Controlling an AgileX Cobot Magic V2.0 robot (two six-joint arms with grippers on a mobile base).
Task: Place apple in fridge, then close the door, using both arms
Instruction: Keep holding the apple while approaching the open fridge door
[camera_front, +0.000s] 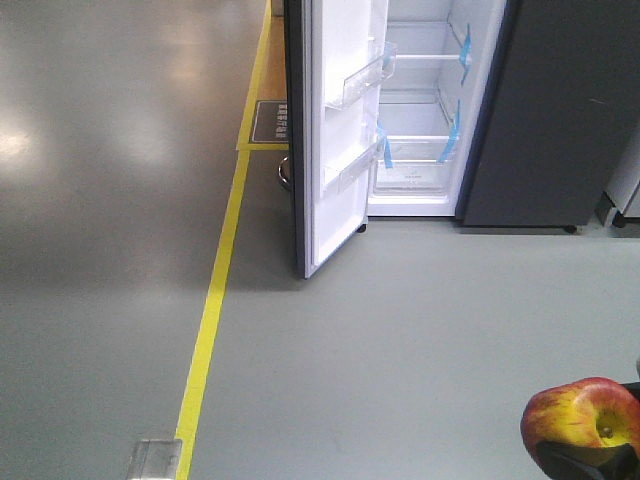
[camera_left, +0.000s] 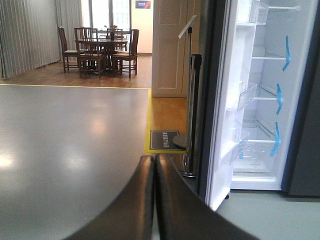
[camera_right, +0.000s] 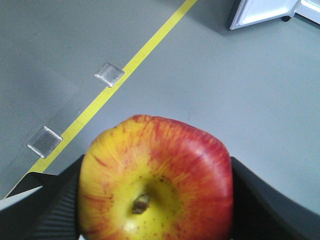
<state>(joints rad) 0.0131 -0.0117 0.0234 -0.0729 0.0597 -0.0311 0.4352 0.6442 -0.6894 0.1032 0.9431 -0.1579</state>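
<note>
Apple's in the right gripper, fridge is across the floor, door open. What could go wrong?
1. The apple is pinched at its round, shiny sides by the right gripper; it might slip on the way across the floor.
2. The door stands open with clear bins jutting from its inner face; the gripper could clip them entering the fridge.
3. The left gripper is shut, so a push on the door may glance off.

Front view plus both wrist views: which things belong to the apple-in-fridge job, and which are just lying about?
Job:
apple, gripped in the right claw
fridge, open
door, swung wide
left claw, shut and empty

Lying about:
yellow floor line
metal floor plate
dining table and chairs
dark floor mat
</note>
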